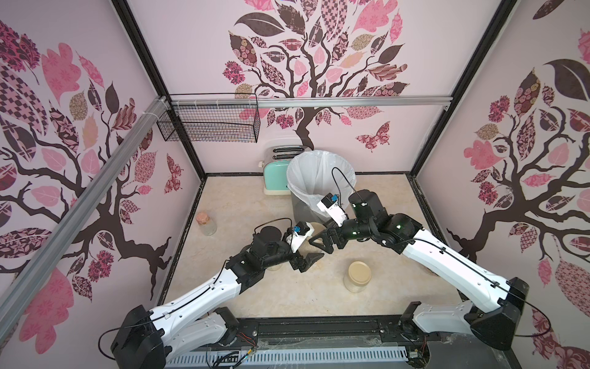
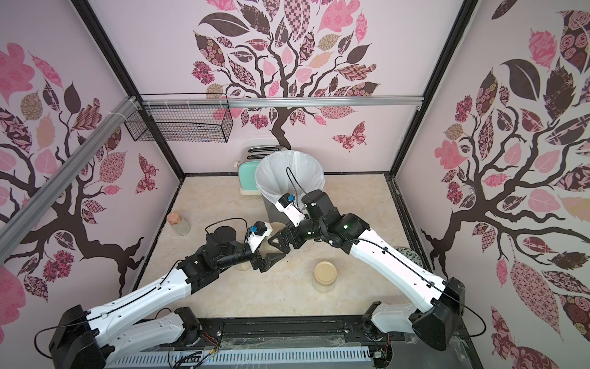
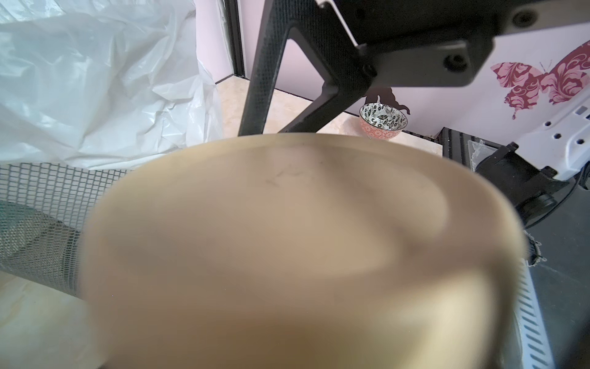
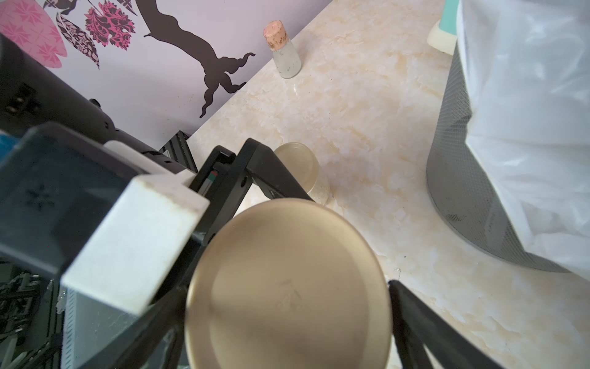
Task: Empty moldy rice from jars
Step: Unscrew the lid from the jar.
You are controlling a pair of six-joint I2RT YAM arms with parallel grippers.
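right gripper (image 1: 321, 240) jaws spread wide astride jar lid (image 4: 287, 287), beside mesh bin (image 4: 453, 198), left gripper (image 1: 308, 260) grip unclear, second jar (image 1: 357, 276) well apart

Three jars (image 1: 357, 276), one corked bottle (image 1: 206, 223), one toaster (image 1: 275, 174), one bin (image 1: 300, 207) (bag-lined), one bowl (image 3: 383, 123), one wire basket (image 1: 217, 127).

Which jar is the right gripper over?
The jar by the bin: its lid sits inside the open right gripper. Another jar sits under the left arm, the third jar alone.

Clear glass jars (image 1: 352, 287) have smooth satin lids (image 4: 287, 287); the grey metal-mesh bin (image 4: 463, 191) wears a crinkly plastic liner (image 4: 526, 127).
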